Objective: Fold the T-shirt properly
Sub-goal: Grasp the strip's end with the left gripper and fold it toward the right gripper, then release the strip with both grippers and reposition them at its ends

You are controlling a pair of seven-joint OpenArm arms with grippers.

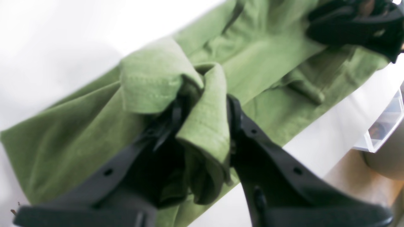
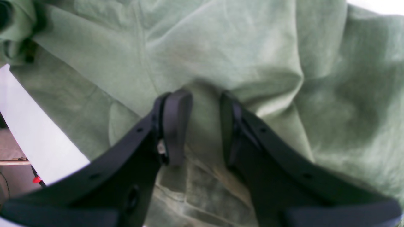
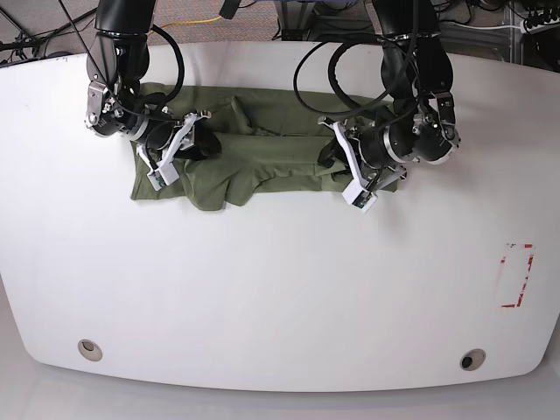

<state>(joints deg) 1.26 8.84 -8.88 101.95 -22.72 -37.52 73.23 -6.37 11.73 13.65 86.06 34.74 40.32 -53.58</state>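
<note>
Olive-green T-shirt (image 3: pixel 254 162) lies bunched in a long wrinkled band across the far side of the white table (image 3: pixel 280 289). Left gripper (image 1: pixel 202 104) is clamped on a hemmed fold. Right gripper (image 2: pixel 205 104) pinches a ridge of cloth at the other end.

The base view is sharp and evenly lit from above, the white tabletop (image 3: pixel 280 289) bright with soft, short shadows under the arms. Its edges bow outward, a wide-lens distortion. The left wrist view is overexposed: the tabletop burns out to pure white at upper left, and the whole picture is soft, the T-shirt (image 1: pixel 79 135) showing vivid green. The right wrist view is dimmer and greyer, washed of colour, hazy throughout, with the right gripper's black fingers (image 2: pixel 175 123) blurred nearest the lens.
</note>
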